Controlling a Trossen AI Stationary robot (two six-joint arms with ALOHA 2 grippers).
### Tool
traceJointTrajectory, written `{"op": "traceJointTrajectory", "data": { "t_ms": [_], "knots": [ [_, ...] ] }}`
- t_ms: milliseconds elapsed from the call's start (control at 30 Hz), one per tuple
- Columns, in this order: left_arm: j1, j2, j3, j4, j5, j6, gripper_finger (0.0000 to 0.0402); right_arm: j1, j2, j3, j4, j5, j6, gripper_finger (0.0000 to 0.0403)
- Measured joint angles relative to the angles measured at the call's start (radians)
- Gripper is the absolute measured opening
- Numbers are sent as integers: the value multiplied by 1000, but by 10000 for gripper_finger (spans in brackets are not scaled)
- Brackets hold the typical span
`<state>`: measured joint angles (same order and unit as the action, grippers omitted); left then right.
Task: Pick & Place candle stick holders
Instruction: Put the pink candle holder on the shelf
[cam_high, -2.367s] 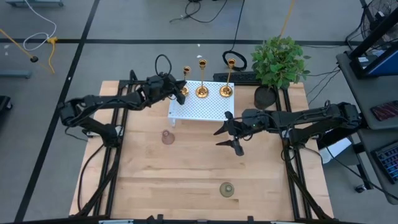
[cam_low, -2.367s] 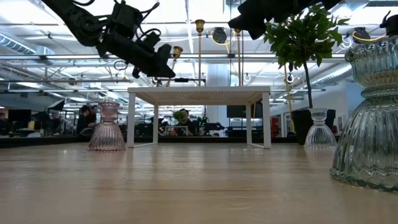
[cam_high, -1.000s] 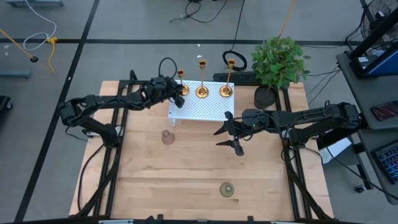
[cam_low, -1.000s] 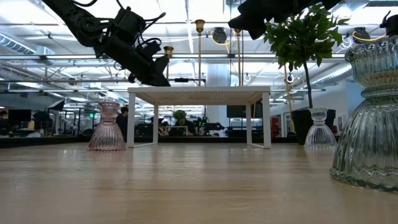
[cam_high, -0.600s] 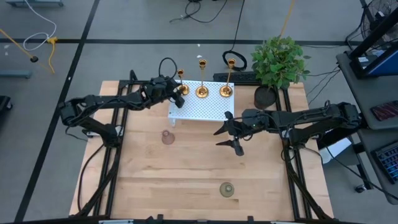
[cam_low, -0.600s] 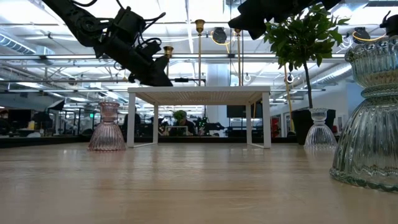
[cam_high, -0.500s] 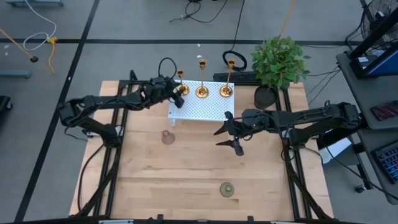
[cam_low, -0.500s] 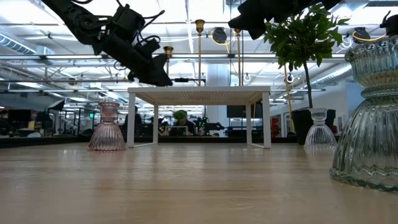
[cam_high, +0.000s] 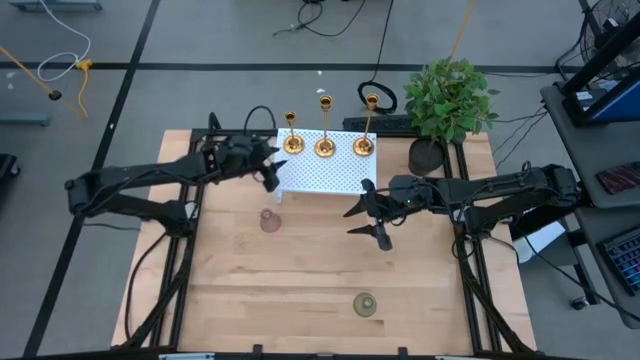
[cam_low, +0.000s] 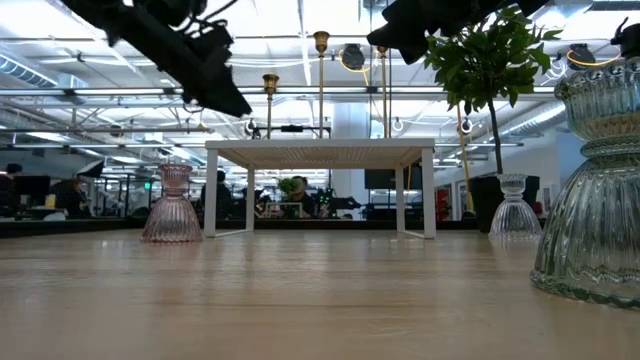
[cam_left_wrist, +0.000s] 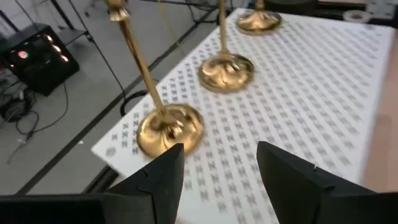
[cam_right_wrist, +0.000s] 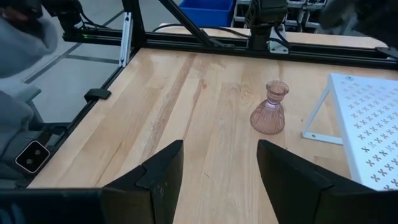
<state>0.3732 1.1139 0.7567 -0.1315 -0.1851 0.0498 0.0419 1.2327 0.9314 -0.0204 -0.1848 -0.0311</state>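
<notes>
While left gripper (cam_high: 270, 172) gapes empty, nearest candle stick holder (cam_high: 292, 144) just beyond.

- Both arms are dark, nearly black, built of slim jointed links.
- Left end effector (cam_high: 268, 172): two dark, tapered fingers (cam_left_wrist: 155, 180) with flat, angular faces.
- Right end effector (cam_high: 368, 212): the same dark angular fingers (cam_right_wrist: 158, 177), matte and unmarked.
- A thin black cable loops above the left arm's wrist.
</notes>
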Motion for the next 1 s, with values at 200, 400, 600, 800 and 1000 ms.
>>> {"op": "traceJointTrajectory", "data": {
  "t_ms": [200, 400, 600, 800, 1000],
  "knots": [
    [-80, -110, 0, -170, 0, -76, 209, 0, 0, 0, 0, 0, 0, 197],
    [-184, -180, -4, -252, 0, -117, 209, 0, 0, 0, -10, 0, 1, 196],
    [-275, -263, -56, -292, -26, -211, 199, 0, 0, 0, -11, 0, 17, 196],
    [-361, -359, -153, -276, -84, -270, 168, 0, 0, 0, -11, 0, 19, 196],
    [-466, -413, -282, -113, -86, -250, 144, 0, 0, 0, -11, 0, 19, 196]
  ]
}}
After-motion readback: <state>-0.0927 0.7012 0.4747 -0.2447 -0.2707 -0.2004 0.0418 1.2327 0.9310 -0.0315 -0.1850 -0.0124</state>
